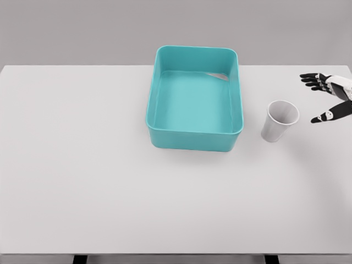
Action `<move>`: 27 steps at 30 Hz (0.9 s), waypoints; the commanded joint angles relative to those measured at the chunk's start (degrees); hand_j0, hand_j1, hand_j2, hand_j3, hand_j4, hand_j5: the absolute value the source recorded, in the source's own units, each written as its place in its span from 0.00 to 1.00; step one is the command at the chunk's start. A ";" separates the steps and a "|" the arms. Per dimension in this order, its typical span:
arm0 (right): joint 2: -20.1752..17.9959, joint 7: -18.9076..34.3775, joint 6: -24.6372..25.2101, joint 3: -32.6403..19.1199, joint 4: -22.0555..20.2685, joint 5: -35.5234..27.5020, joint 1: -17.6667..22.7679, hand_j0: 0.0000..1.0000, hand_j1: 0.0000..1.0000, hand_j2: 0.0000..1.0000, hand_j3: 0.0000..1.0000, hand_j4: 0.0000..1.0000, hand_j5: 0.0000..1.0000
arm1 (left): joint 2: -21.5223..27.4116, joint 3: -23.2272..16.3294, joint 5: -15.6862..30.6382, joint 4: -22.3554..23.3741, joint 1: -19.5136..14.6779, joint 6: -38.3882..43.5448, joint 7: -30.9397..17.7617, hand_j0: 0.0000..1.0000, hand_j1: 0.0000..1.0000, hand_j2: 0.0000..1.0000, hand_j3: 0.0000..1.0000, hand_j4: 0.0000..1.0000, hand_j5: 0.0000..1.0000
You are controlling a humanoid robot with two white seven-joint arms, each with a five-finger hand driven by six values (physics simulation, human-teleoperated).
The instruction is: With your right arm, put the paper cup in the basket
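We see the paper cup (280, 121) upright on the white table (82, 165), just right of the teal basket (194, 141) & not touching it, open end up. Our right hand (329, 98) comes in at the far right edge, right of the cup w/ a gap between, fingers spread wide & holding nothing.
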 commanded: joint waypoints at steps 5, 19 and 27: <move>0.50 0.00 -0.51 0.89 0.39 0.18 0.00 1.00 1.00 1.00 1.00 1.00 1.00 | 0.00 0.04 0.03 -0.06 0.00 0.00 -0.01 1.00 1.00 1.00 1.00 1.00 1.00; 0.14 0.00 -0.51 4.76 -3.83 0.44 0.35 1.00 1.00 1.00 1.00 1.00 1.00 | 0.00 0.04 0.03 -0.06 0.00 0.00 -0.01 1.00 1.00 1.00 1.00 1.00 1.00; -0.38 0.00 -0.51 5.55 -3.74 0.44 0.44 1.00 1.00 1.00 1.00 1.00 1.00 | 0.00 -0.05 0.03 0.03 0.00 0.00 -0.01 1.00 1.00 1.00 1.00 1.00 1.00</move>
